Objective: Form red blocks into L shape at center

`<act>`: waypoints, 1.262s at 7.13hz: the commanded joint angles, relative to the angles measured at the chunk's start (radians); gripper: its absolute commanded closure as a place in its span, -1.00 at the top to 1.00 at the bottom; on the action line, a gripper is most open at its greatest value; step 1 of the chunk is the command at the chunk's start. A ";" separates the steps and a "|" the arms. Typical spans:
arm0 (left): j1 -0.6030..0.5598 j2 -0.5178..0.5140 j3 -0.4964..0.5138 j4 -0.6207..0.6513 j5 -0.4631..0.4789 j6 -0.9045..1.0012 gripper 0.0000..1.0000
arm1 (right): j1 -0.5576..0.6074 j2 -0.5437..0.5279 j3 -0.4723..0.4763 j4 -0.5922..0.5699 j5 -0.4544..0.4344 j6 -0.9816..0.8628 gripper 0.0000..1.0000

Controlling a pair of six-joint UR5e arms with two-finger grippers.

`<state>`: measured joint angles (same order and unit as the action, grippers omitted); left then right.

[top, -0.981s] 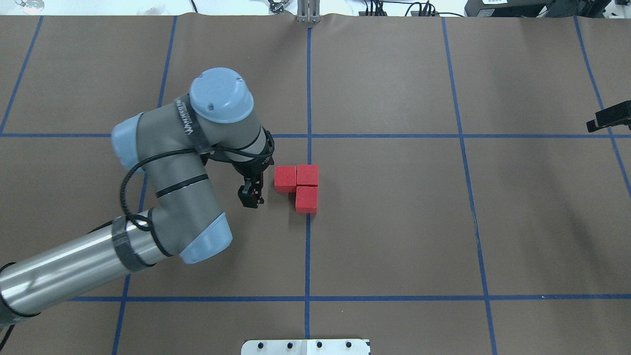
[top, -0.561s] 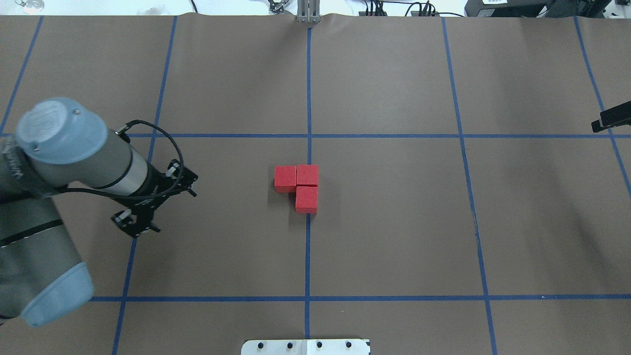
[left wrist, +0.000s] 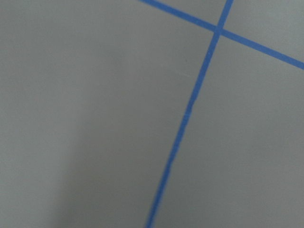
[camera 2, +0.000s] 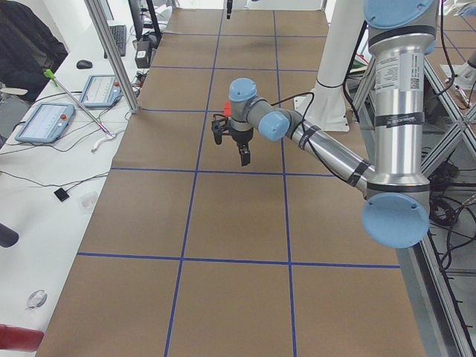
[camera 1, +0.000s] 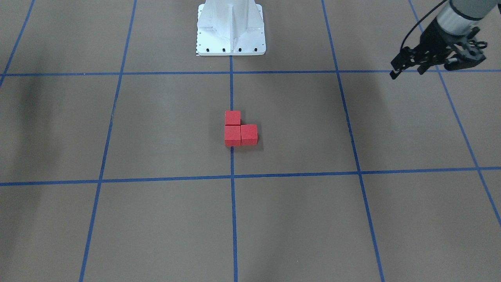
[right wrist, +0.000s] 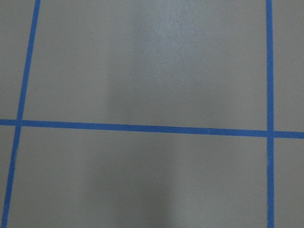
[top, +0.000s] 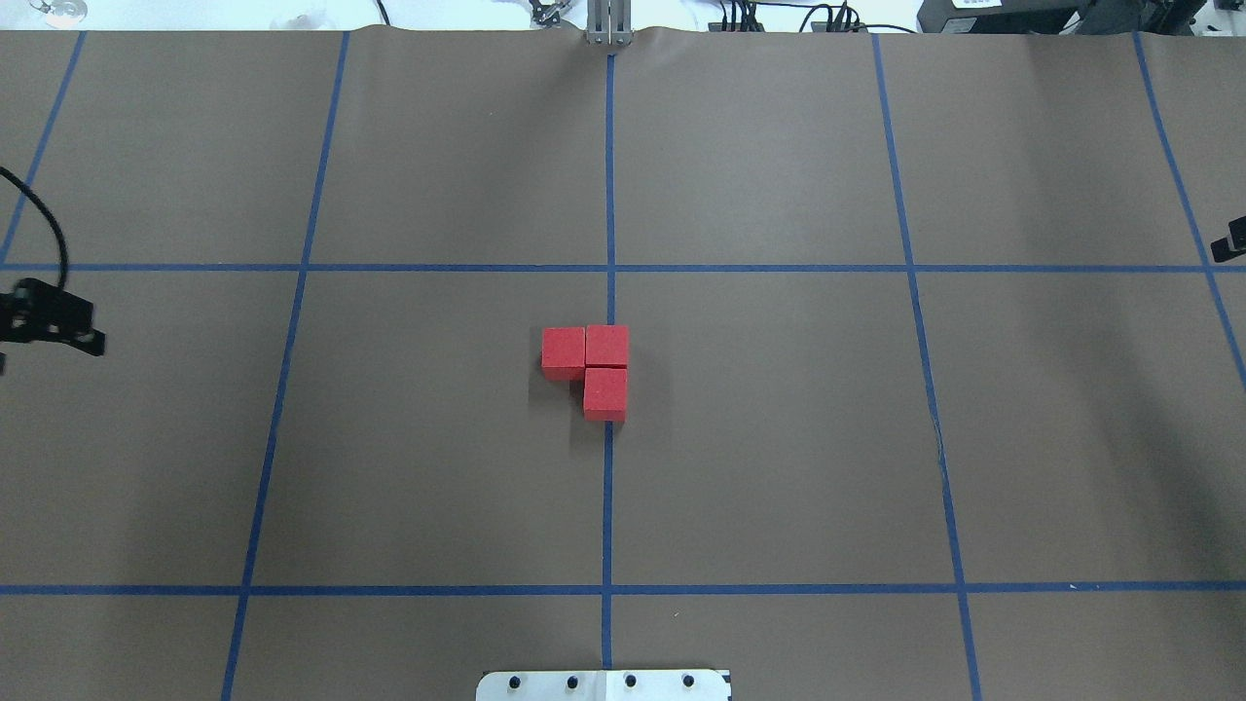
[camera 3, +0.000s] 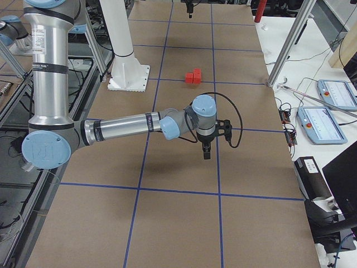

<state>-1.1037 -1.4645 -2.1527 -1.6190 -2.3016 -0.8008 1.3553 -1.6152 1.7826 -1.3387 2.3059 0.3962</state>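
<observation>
Left gripper hovers above blue tape grid, jaws open | right gripper likewise | red blocks touching in L on brown center, between both grippers, well apart | white desk alongside

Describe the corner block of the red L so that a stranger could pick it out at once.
On the brown floor, follow the middle blue line to the three red blocks. Two sit on that line; the corner block is the one farther from the white base plate. It alone touches both others.
</observation>
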 commanded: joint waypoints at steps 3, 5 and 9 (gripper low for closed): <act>-0.388 0.030 0.308 -0.006 -0.124 0.841 1.00 | 0.103 0.037 -0.011 -0.207 0.010 -0.177 0.99; -0.447 0.009 0.376 -0.006 -0.107 0.885 1.00 | 0.146 0.035 -0.011 -0.253 0.070 -0.186 0.99; -0.459 -0.002 0.399 -0.004 -0.102 0.853 1.00 | 0.146 0.025 -0.009 -0.251 0.052 -0.207 0.99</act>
<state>-1.5618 -1.4667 -1.7545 -1.6215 -2.4030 0.0702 1.5016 -1.5867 1.7716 -1.5884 2.3618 0.1905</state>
